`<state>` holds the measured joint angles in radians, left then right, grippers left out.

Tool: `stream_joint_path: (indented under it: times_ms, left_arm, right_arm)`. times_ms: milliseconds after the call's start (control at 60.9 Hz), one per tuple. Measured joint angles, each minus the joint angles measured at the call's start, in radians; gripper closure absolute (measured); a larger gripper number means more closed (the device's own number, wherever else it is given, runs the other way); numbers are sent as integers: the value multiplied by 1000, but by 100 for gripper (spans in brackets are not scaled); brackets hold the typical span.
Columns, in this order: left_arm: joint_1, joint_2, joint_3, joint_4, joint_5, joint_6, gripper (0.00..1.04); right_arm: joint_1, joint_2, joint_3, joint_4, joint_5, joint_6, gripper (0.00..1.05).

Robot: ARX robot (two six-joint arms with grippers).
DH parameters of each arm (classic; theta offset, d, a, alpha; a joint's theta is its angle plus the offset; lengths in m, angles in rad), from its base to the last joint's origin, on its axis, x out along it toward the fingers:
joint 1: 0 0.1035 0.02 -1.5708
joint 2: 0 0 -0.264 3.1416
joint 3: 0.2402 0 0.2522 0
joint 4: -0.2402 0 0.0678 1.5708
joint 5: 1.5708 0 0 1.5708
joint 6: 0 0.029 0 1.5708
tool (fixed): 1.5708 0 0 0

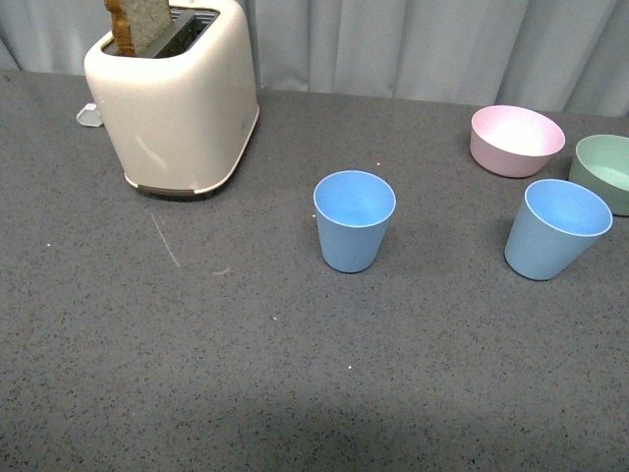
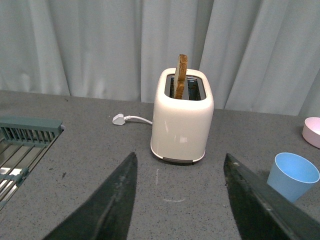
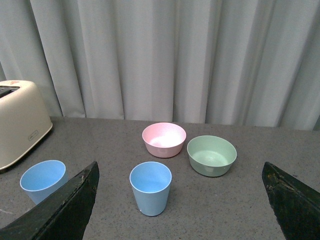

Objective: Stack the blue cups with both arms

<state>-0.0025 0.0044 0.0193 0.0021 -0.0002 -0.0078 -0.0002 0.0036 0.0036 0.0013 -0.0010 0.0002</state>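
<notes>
Middle cup (image 1: 354,224) and right cup (image 1: 556,231) stand apart; left gripper (image 2: 180,210) gapes half open, right gripper (image 3: 180,212) wide, both empty. A misplaced finger may topple either.

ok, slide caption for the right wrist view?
Open right gripper faces two upright blue cups; pink bowl, green bowl beyond; toaster nearby.

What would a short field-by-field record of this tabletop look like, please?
surface: grey speckled table
blue cups: two, upright, apart, unstacked; middle cup, right cup
bowls: pink bowl and green bowl, behind the right cup
toaster: cream, far left, bread slice sticking up
left gripper: open, empty, facing the toaster
right gripper: open, empty, facing the right cup
task state: stacking not started
</notes>
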Motion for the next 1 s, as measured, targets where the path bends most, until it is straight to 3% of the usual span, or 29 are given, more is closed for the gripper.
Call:
stream_joint_path:
  times_ms: [82, 263, 345, 427, 674, 1002]
  left_arm:
    - [0, 0, 0, 0, 0, 0, 35]
    - [0, 0, 0, 0, 0, 1, 5]
    - [0, 0, 0, 0, 0, 2, 7]
    - [0, 0, 0, 0, 0, 2, 7]
    - [0, 0, 0, 0, 0, 2, 7]
    - [0, 0, 0, 0, 0, 2, 7]
  right_arm:
    - [0, 0, 0, 0, 0, 0, 10]
    - [-2, 1, 0, -2, -10, -9, 10]
    - [-45, 77, 21, -39, -150, -175, 10]
    - [-74, 276, 53, 42, -171, -296, 10]
    - [-101, 986, 254, 359, -145, -283, 10]
    - [-42, 1605, 676, 85, -55, -110, 10]
